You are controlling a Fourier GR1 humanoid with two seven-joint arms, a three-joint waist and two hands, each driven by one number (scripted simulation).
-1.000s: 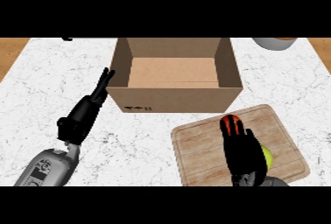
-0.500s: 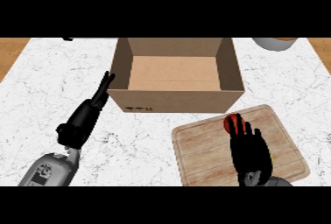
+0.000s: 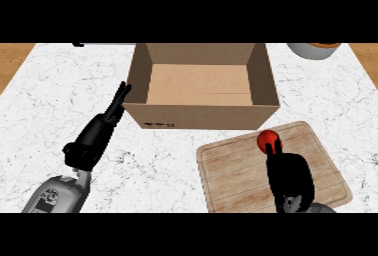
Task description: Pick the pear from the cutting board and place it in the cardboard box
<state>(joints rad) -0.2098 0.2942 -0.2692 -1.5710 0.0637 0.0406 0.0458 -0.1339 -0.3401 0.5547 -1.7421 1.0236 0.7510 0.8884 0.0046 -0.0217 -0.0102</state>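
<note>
Cardboard box [image 3: 201, 87] open-topped, only its bare floor showing. Right hand [image 3: 289, 175] over cutting board [image 3: 244, 172], fingers curled; pear hidden beneath, grip cannot be told. Left hand [image 3: 100, 132] straight-fingered beside box.

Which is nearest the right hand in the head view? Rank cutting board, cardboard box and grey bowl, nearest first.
1. Cutting board, directly under the right hand.
2. Cardboard box, just beyond, centre.
3. Grey bowl, far right corner.

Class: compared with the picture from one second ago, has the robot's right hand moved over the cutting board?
Yes. The right hand has moved to the right over the cutting board, to where the pear lies.
</note>
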